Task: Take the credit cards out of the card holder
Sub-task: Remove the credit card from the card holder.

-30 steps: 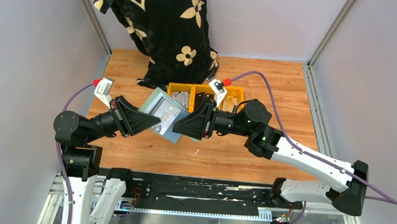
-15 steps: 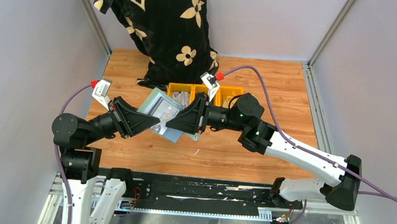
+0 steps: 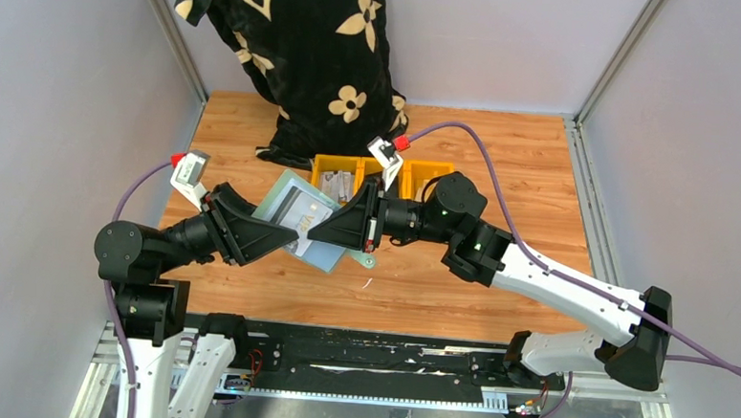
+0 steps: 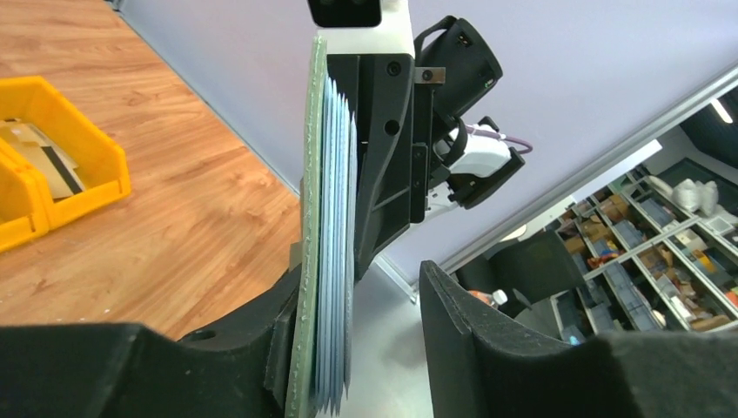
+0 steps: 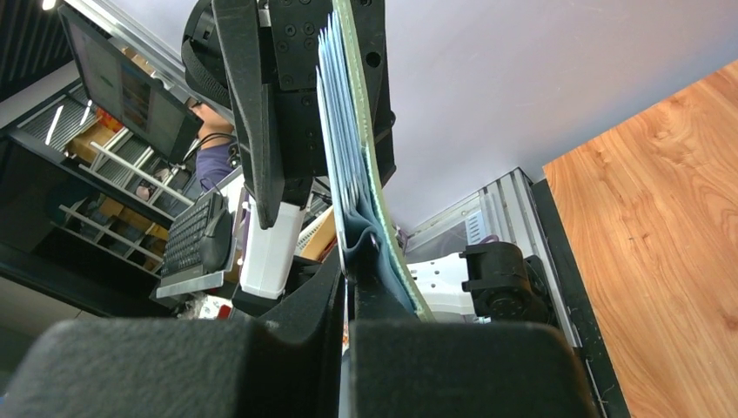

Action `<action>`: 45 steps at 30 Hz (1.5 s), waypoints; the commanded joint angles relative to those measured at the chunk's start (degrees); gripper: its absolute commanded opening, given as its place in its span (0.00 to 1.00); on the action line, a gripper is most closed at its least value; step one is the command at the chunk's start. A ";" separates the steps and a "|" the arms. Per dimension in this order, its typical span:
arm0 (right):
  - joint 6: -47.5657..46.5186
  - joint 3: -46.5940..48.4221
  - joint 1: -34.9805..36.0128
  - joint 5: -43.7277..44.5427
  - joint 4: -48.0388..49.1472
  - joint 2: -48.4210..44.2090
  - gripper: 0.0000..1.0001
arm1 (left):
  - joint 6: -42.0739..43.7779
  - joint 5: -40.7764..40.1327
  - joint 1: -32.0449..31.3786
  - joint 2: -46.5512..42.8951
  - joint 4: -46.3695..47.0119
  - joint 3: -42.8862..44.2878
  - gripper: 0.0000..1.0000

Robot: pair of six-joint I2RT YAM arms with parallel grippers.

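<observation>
The sage-green card holder (image 3: pixel 273 199) hangs open in the air between both arms, its pale blue inside facing up; it shows edge-on in the left wrist view (image 4: pixel 326 218) and the right wrist view (image 5: pixel 348 148). A pale credit card (image 3: pixel 299 215) lies in its pockets. My right gripper (image 3: pixel 319 233) (image 5: pixel 346 292) is shut on a thin card edge at the holder's right side. My left gripper (image 3: pixel 284 238) (image 4: pixel 361 292) is open: one finger lies against the green outside, the other stands apart. A tan card with a dark stripe (image 4: pixel 39 170) lies in a yellow bin.
Several yellow bins (image 3: pixel 335 167) stand in a row behind the arms, also in the left wrist view (image 4: pixel 87 157). A black cloth with cream flowers (image 3: pixel 298 52) is heaped at the back. The table (image 3: pixel 502 178) has metal rails along its sides.
My right gripper has moved left onto the card holder's right edge and closed there. My left gripper has opened.
</observation>
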 commanded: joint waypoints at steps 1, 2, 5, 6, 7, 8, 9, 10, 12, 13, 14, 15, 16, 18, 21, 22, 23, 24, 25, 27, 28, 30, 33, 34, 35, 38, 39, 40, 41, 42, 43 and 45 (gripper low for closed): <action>-1.76 2.78 0.71 -3.19 0.12 1.04 0.00 | -5.10 2.66 -0.15 0.76 5.62 -0.40 0.46; -1.74 2.95 0.94 -3.52 0.16 1.26 0.00 | -6.05 2.81 -0.15 0.91 6.62 -0.46 0.45; -1.64 2.88 1.24 -4.47 0.59 1.57 0.00 | -8.16 2.70 -0.14 1.44 8.84 -0.36 0.34; -1.42 2.59 1.22 -4.74 1.11 1.42 0.00 | -8.71 2.69 -0.15 1.77 9.30 -0.21 0.30; -1.14 2.02 1.23 -5.23 2.01 1.21 0.00 | -9.21 2.77 -0.15 2.09 9.54 0.01 0.27; -0.99 1.37 1.25 -5.68 2.96 0.81 0.00 | -9.58 2.82 -0.15 2.38 9.78 0.22 0.24; -0.79 0.62 1.20 -5.86 3.75 0.34 0.01 | -9.67 2.82 -0.13 2.60 9.85 0.44 0.20; -0.67 -0.25 1.27 -5.85 4.43 -0.27 0.02 | -9.68 2.79 -0.14 2.76 9.94 0.67 0.18; -0.14 -2.06 1.26 -5.65 6.27 -1.41 0.12 | -9.81 2.42 -0.14 2.87 9.95 0.95 0.16; 0.21 -2.76 1.24 -5.23 7.52 -1.87 0.20 | -9.77 2.21 -0.10 2.82 9.88 1.04 0.16; 0.45 -3.27 1.20 -4.75 7.99 -2.31 0.24 | -9.69 2.06 -0.14 2.82 9.79 1.05 0.15; 0.49 -3.27 1.20 -4.45 8.02 -2.45 0.27 | -9.64 2.04 -0.15 2.82 9.65 1.05 0.15; 0.50 -3.02 1.19 -4.37 7.83 -2.47 0.29 | -9.56 1.94 -0.15 2.82 9.56 1.05 0.15; 0.57 -2.10 1.19 -4.09 7.23 -2.11 0.31 | -9.15 1.94 -0.15 2.82 9.17 1.05 0.15; 1.14 -0.98 1.19 -3.24 6.66 -1.37 0.30 | -8.66 2.09 -0.15 2.58 8.62 1.22 0.15; 1.43 -0.70 1.19 -3.10 6.76 -0.98 0.30 | -8.37 2.03 -0.15 2.43 8.29 1.36 0.15; 1.54 -0.36 1.19 -3.04 6.78 -0.71 0.31 | -8.17 2.07 -0.13 2.34 7.95 1.39 0.15; 1.47 -0.04 1.24 -3.08 6.55 -0.53 0.31 | -8.06 2.08 -0.14 2.25 7.74 1.40 0.15; 1.54 0.27 1.20 -2.97 6.15 -0.38 0.30 | -7.91 2.13 -0.15 2.21 7.67 1.40 0.15; 1.64 0.45 1.02 -1.89 4.83 -0.39 0.22 | -7.59 2.16 -0.15 2.03 7.58 1.45 0.15; 1.75 0.45 0.98 -1.31 4.41 -0.41 0.19 | -7.47 2.19 -0.15 1.98 7.57 1.46 0.15; 2.46 0.32 0.62 -0.16 4.17 -0.45 0.11 | -6.79 2.07 -0.15 1.58 7.57 1.36 0.15; 2.83 0.36 0.49 0.25 3.97 -0.36 0.00 | -5.99 1.88 -0.15 0.95 6.23 1.10 0.23; 2.87 0.24 0.37 0.50 3.82 -0.36 0.00 | -5.76 1.90 -0.15 0.89 5.86 1.01 0.28; 2.88 0.05 0.40 0.44 3.83 -0.44 0.00 | -5.54 1.90 -0.15 0.96 5.65 1.00 0.32; 3.04 -0.59 0.40 -0.08 4.14 -0.36 0.00 | -5.67 1.80 -0.15 1.42 5.30 0.96 0.42; 3.09 -1.02 0.40 -0.13 4.29 -0.50 0.00 | -5.84 1.74 -0.15 1.75 5.27 1.01 0.43; 3.15 -1.61 0.40 -0.10 4.43 -0.72 0.00 | -6.17 1.77 -0.13 2.21 5.30 1.16 0.43; 3.35 -2.58 0.40 0.05 4.60 -1.04 0.00 | -6.41 1.95 -0.15 2.65 5.31 1.33 0.41; 3.41 -3.31 0.40 0.18 4.68 -1.49 0.00 | -6.72 2.20 -0.15 3.05 5.63 1.46 0.40; 3.40 -4.16 0.40 0.52 4.97 -2.14 0.00 | -7.08 2.39 -0.15 3.36 6.17 1.46 0.37; 3.33 -5.58 0.45 0.94 5.64 -3.28 0.00 | -7.81 2.71 -0.15 3.77 6.92 1.45 0.33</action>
